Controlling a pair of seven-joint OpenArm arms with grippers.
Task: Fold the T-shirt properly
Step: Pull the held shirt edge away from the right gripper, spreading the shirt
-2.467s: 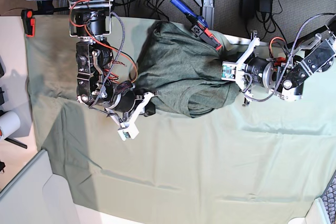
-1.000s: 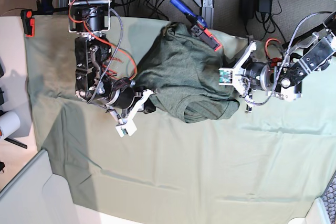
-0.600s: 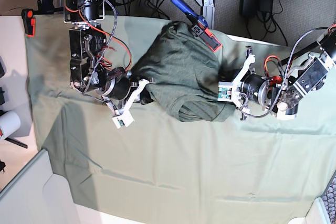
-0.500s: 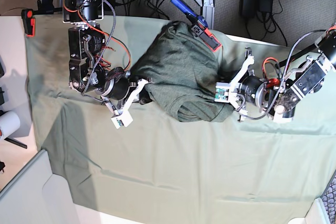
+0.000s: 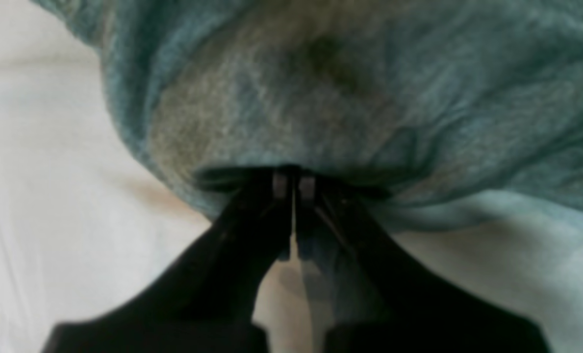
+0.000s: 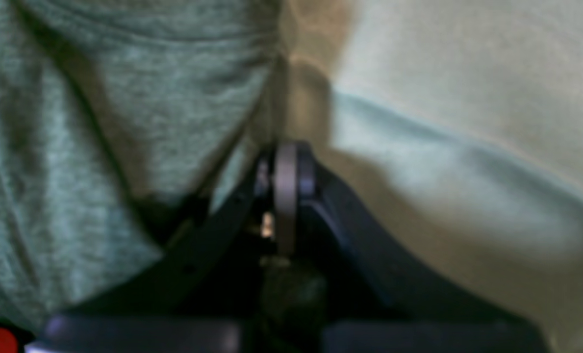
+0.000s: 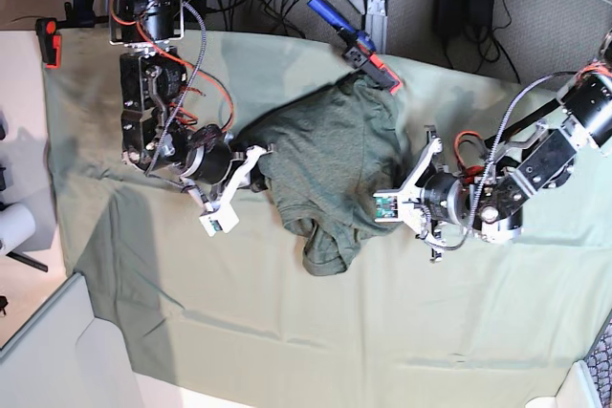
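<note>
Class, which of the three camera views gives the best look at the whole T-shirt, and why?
The base view: it shows the whole bunched T-shirt on the table cloth, between both grippers. The left wrist view shows only blurred fabric at the shut left gripper; the right wrist view shows one edge.

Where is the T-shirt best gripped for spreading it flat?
Probably at opposite edges of the bunched T-shirt, coming in low from either side, as the left gripper and right gripper do now, each shut on a fold. The lump hides the sleeves and hem corners.
</note>
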